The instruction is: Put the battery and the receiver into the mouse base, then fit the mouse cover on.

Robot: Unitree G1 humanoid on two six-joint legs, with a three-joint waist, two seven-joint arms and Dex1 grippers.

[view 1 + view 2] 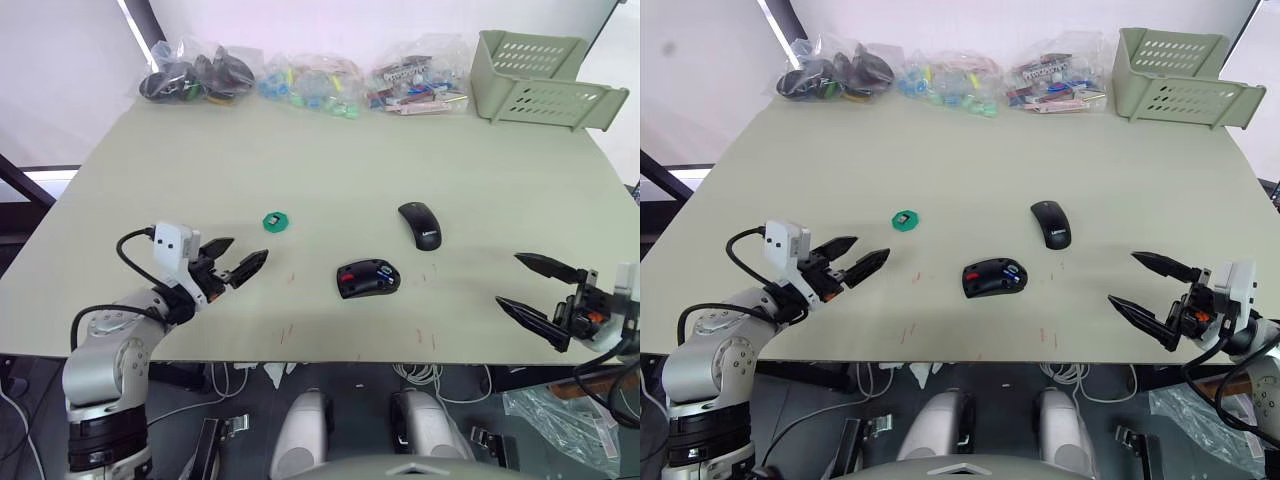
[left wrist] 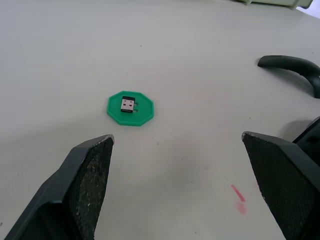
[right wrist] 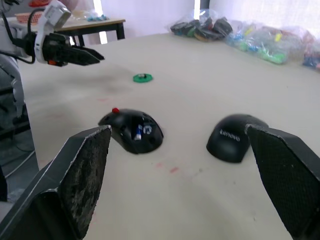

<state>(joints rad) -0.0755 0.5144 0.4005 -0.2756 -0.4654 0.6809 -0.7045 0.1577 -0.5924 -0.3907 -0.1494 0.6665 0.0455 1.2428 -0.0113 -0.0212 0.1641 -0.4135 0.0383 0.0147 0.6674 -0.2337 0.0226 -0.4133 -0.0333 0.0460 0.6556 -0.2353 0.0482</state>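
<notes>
The mouse base (image 1: 368, 278) lies near the table's front centre, black with red inner parts, and the blue battery (image 3: 138, 132) sits inside it. Behind and to its right rests the glossy black mouse cover (image 1: 420, 224). The receiver (image 2: 128, 104), a tiny dark piece, lies on a green disc (image 1: 275, 221) left of the base. My left gripper (image 1: 234, 262) hovers open at the front left, a short way before the disc, holding nothing. At the front right edge my right gripper (image 1: 534, 289) stands open and empty, apart from both mouse parts.
Clear bags of small parts (image 1: 300, 78) line the table's far edge. A pale green slotted basket (image 1: 535, 79) stands at the far right corner. Faint red marks (image 1: 428, 338) dot the tabletop near the front edge.
</notes>
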